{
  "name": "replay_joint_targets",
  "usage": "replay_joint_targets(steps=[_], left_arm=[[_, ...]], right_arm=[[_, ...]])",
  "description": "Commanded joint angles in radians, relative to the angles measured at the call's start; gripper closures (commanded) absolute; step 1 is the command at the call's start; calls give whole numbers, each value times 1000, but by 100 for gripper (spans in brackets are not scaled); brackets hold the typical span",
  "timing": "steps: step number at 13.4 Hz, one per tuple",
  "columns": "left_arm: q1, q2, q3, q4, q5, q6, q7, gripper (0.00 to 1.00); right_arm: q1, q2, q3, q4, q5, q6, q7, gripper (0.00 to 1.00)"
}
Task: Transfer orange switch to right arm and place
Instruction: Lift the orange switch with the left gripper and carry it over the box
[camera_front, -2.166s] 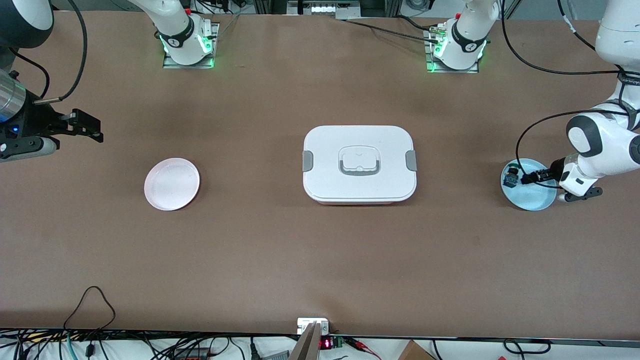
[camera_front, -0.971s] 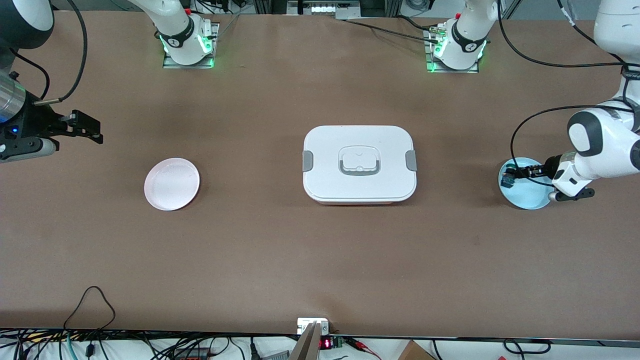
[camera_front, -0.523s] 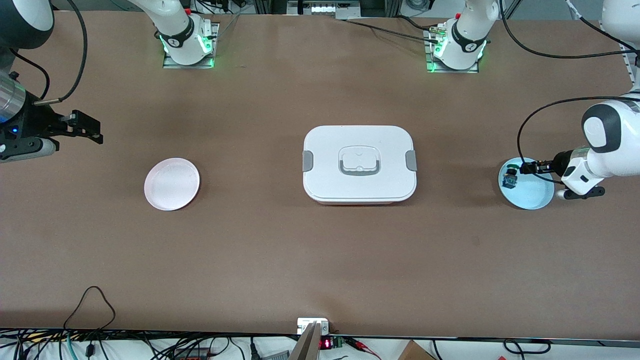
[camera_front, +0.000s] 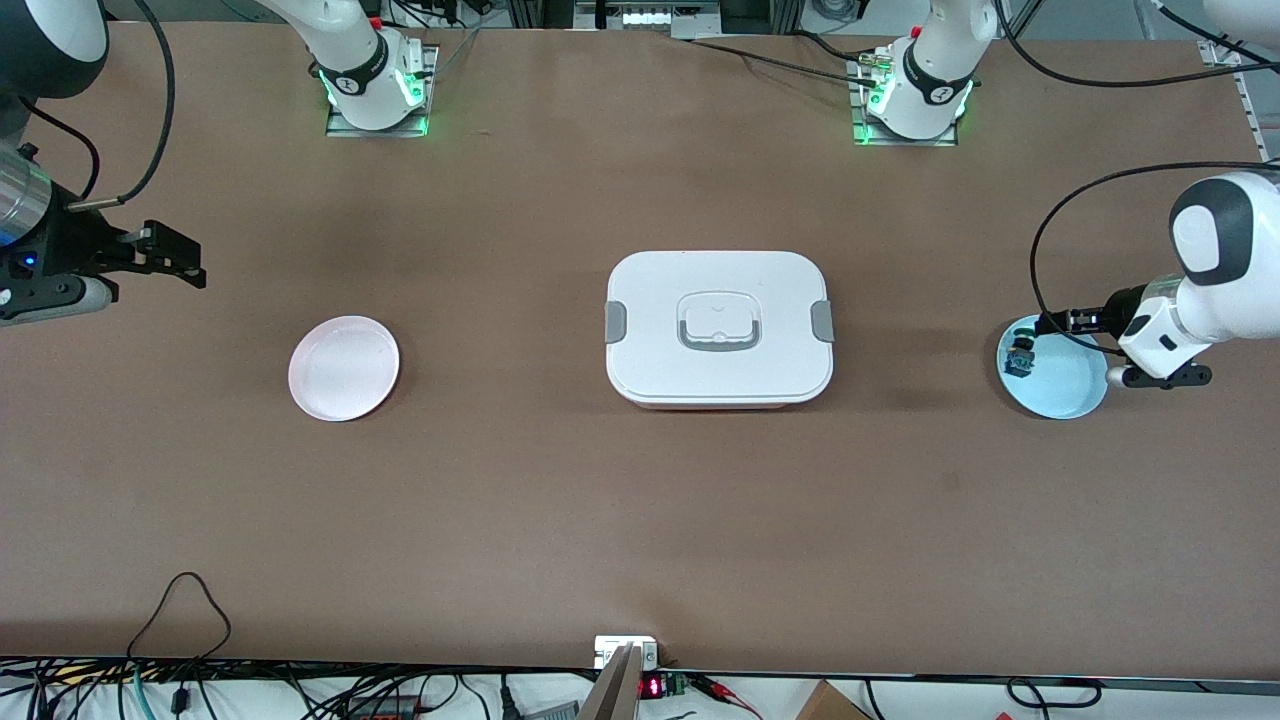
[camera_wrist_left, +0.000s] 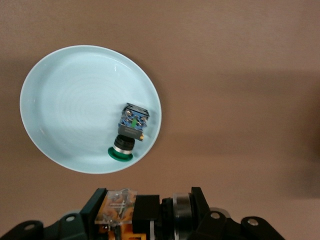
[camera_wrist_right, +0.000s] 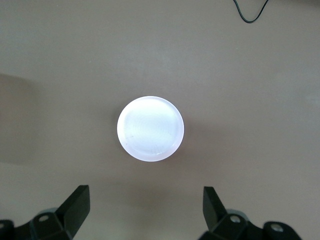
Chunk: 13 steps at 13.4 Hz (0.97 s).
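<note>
My left gripper is shut on the orange switch, whose black body and orange parts sit between the jaws. It holds it in the air over the edge of the light blue plate at the left arm's end of the table. The plate also shows in the left wrist view. My right gripper is open and empty, waiting in the air at the right arm's end; its wrist view looks down on the pink plate.
A small switch with green and blue parts lies on the blue plate. A white lidded box stands mid-table. The pink plate lies toward the right arm's end.
My left gripper has risen from the blue plate with the orange switch in it. The green and blue switch stayed on the plate. The right arm has not moved.
</note>
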Motion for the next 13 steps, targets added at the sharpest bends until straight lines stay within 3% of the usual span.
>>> replay_joint_targets(steps=[1, 8, 13], left_arm=[[-15, -41, 4, 52, 20, -100, -2, 100], [-22, -107, 1, 216, 6, -354, 48, 100], [-27, -135, -4, 244, -121, -365, 306, 100]], right_arm=[[-3, 14, 0, 19, 6, 8, -1, 0], [-4, 35, 0, 19, 4, 10, -1, 0], [-1, 34, 2, 22, -19, 19, -5, 0]])
